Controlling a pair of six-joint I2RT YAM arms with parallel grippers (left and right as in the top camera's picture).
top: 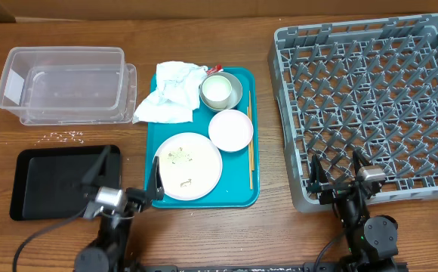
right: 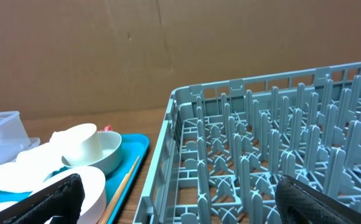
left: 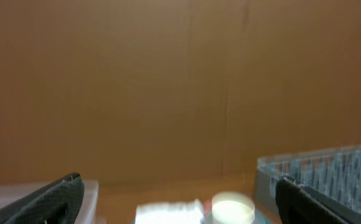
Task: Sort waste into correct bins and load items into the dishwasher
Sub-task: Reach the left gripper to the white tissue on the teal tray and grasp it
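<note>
I see a teal serving tray [top: 238,179] on the wooden tabletop [top: 204,234]. Thin chopsticks [top: 250,147] lie inside the tray along its right edge. Brown cardboard [left: 168,81] stands behind the tray.

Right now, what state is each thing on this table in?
Left pincer: open, holding nothing.
Right pincer: open, holding nothing.
Clear tub: empty.
Black tray: empty.
Dish rack: empty.
Plate: on teal tray, food scraps on it.
White bowl: upright, empty.
White cup: upright inside metal bowl.
Napkin: crumpled, on teal tray.
Chopsticks: flat on the teal tray.
</note>
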